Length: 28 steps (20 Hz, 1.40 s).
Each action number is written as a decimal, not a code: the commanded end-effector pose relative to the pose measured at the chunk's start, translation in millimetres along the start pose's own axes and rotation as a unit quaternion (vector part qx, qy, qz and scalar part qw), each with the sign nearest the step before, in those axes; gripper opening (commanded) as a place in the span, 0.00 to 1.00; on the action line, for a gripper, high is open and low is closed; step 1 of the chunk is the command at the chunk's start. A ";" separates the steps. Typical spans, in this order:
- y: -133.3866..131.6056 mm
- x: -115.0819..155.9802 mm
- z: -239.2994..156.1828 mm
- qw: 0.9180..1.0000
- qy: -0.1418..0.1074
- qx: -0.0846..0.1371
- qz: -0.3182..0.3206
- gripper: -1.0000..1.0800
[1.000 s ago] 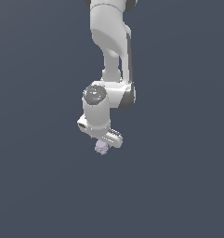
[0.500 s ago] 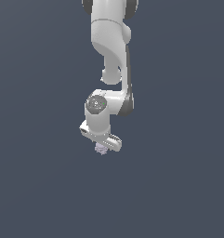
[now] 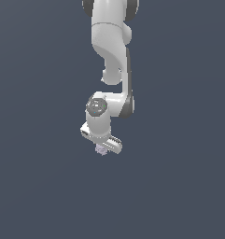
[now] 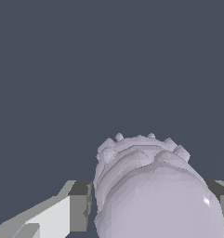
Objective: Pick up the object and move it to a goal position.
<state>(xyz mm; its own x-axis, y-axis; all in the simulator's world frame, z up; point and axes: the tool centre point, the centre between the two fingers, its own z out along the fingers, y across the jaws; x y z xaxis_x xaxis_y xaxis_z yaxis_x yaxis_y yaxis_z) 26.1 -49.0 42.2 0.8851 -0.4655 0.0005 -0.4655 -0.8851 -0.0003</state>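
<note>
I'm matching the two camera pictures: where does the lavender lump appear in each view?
Exterior view: the lump peeks out just under the white hand, slightly below the picture's centre.
Wrist view: the lump fills the lower middle, large and close, between the fingers.
Shared landmark: the hand's fingers flanking the lump, plainer in the wrist view.

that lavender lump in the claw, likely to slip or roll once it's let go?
Probably stiff: the lump keeps its bumpy ridges between the claw fingers. Its smooth, glossy rounded end could slip. Being roundish it may roll, though the spiky rim should stop it soon. Weight can't be judged.
</note>
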 end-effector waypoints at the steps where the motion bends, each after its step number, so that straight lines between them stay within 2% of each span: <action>1: 0.2 -0.1 0.9 1.000 0.000 0.000 0.000 0.00; 8: -1.6 -0.9 -2.7 1.000 0.000 0.000 0.000 0.00; 14: -16.1 -8.5 -24.4 1.000 0.000 0.000 0.000 0.00; 20: -46.0 -24.0 -69.5 1.000 0.000 0.000 0.000 0.00; 28: -99.0 -50.4 -149.8 1.000 0.000 -0.001 0.001 0.00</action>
<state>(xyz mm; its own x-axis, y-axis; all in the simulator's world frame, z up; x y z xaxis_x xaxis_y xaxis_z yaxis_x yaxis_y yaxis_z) 27.7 50.6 176.3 0.8848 -0.4660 0.0011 -0.4660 -0.8848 0.0003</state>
